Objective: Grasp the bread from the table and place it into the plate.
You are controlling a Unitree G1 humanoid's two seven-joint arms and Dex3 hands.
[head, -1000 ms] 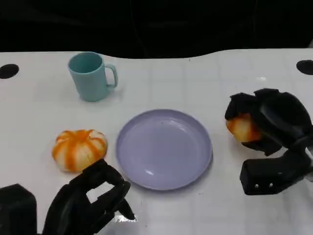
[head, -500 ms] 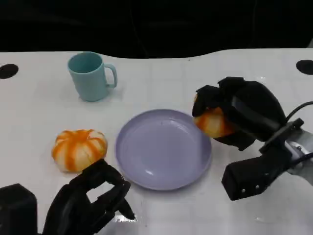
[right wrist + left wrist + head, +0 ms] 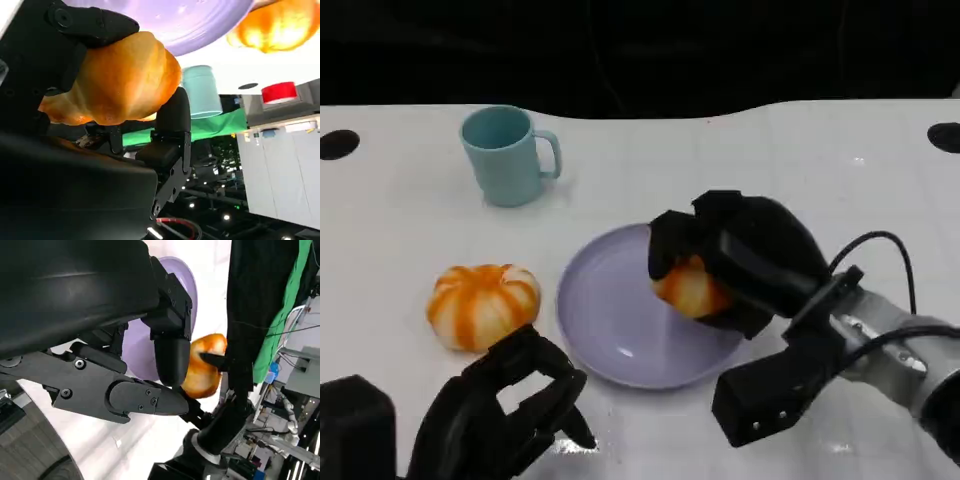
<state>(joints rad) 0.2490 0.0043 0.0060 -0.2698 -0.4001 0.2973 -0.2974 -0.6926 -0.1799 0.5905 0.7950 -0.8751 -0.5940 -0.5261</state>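
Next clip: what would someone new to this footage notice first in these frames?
The right hand grips an orange-brown bread roll over the right part of the lavender plate at the table's middle. Left of the plate lies a second bun, orange with white stripes, with the left hand closed just in front of it. A teal mug stands behind, to the left.

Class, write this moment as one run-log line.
right hand: holds golden-orange bread roll over round lilac plate | left hand: closed, idle | bread: unreleased
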